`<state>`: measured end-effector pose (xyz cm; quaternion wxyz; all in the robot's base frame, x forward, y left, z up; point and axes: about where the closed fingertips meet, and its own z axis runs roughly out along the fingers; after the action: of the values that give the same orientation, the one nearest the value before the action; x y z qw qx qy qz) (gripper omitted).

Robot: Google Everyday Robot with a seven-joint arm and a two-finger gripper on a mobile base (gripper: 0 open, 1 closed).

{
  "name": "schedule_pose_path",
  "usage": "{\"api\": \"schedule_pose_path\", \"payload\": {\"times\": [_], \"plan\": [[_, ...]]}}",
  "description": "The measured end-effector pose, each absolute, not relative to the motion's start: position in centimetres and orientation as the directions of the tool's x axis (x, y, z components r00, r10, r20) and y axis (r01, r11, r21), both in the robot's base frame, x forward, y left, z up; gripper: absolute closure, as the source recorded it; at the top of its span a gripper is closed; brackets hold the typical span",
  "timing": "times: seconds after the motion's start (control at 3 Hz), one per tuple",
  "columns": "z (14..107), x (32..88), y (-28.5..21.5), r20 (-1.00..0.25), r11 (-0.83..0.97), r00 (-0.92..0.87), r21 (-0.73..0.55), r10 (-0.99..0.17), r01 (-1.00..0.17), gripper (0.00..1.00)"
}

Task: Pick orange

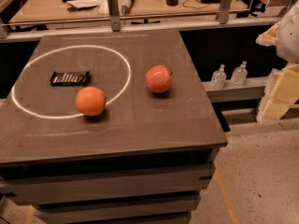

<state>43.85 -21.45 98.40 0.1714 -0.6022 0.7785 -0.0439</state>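
My hand is partly in the camera view, and its fingers are spread; it shows as a pale rounded shape [292, 31] at the upper right edge. In front of me is a dark grey surface [140, 125], the top of a low stack of grey slabs, with a thin white ring [129, 71] marked on its left half. The orange [90, 101] rests on this surface, smooth, round and evenly coloured, just inside the ring at its near right arc, with its right edge reaching the white line as I see it. Farther back and to the left, also inside the ring and apart from the orange, a dark wrapped bar [70, 78] lies flat. A redder fruit [158, 79] with a small stem sits outside the ring, to the right of the orange and a little farther from me, well clear of it. Beyond the surface's right side, two small clear bottles [218, 76] stand upright side by side on a grey ledge [233, 88], and the yellow of my gripper's fingers shows at the right edge. A cluttered wooden desk [140, 3] runs along the back, and the speckled floor [257, 171] shows at the lower right.
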Motion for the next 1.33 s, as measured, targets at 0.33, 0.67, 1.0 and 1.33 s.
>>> {"api": "schedule_pose_path", "payload": {"times": [0.33, 0.67, 1.0, 1.33], "plan": [[98.1, 44.2, -20.3, -0.224, 0.254, -0.196, -0.269, -0.955, -0.929, 0.0], [96.4, 45.7, -16.0, -0.27, 0.195, -0.129, -0.23, -0.954, -0.953, 0.0], [95.0, 48.5, -9.6, -0.346, 0.122, -0.042, -0.212, -0.937, -0.97, 0.0], [94.8, 50.8, -2.4, -0.424, 0.031, 0.067, -0.222, -0.903, -0.975, 0.0]]}}
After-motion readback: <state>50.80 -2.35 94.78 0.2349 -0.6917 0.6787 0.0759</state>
